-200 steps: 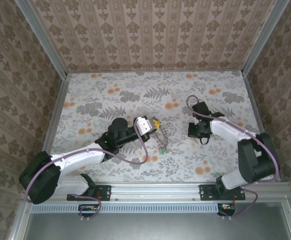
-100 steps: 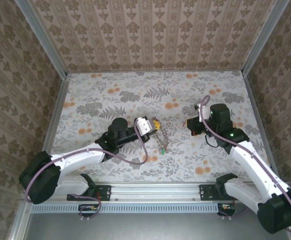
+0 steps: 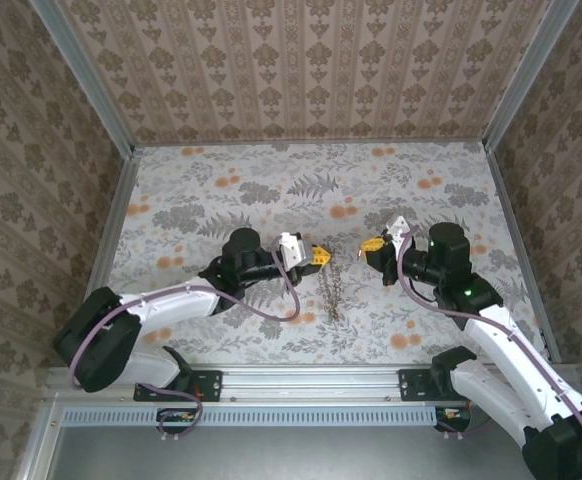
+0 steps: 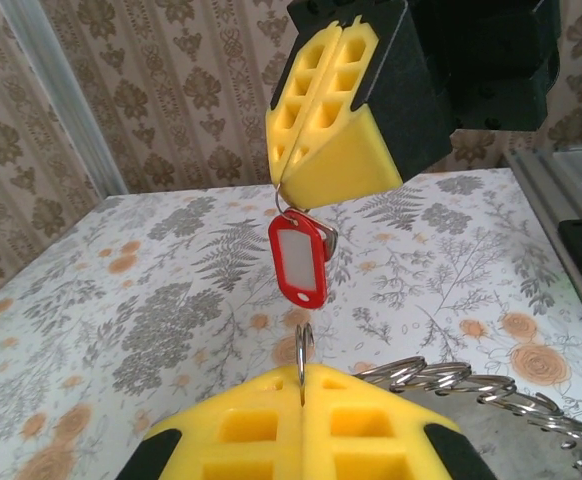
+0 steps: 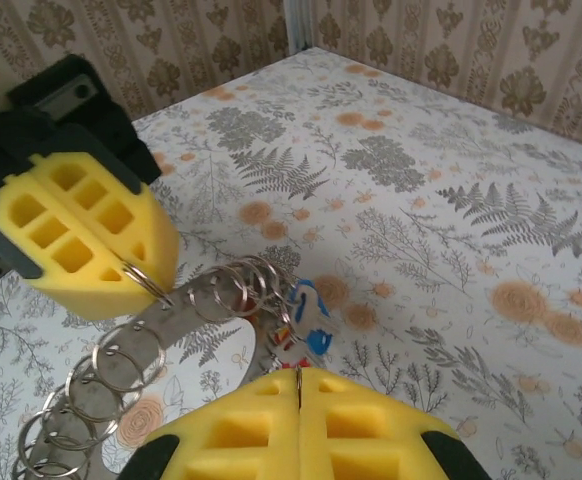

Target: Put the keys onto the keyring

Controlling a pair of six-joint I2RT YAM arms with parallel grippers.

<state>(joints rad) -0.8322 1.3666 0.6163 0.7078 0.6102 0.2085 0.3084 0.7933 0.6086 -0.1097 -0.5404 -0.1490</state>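
1. Keyring (image 3: 329, 295), a chain of small silvery loops, shows from above as a narrow strip on the floral desk (image 3: 221, 180), between the two claws and a little nearer the arm bases.
2. The left claw (image 3: 318, 255) has its yellow pads pressed together. In its own wrist view the left claw (image 4: 302, 405) pinches one thin upright metal loop, with the keyring (image 4: 471, 385) curving away just beside it on the right.
3. Seen from the right wrist, the left claw (image 5: 121, 260) grips that loop at its tip. The keyring (image 5: 121, 365) trails from there toward the lower left; I cannot tell how much of it rests on the desk.
4. The right claw (image 3: 374, 243) faces the left claw, near it but apart. Its pads are also closed together.
5. In the left wrist view, the right claw (image 4: 306, 140) is clamped on a small wire ring from which the red-tagged key (image 4: 298, 262) hangs, directly above the left claw's loop.
6. In the right wrist view, a blue-tagged key (image 5: 311, 322) sits just beyond the right claw (image 5: 299, 400), beside the keyring's far end.
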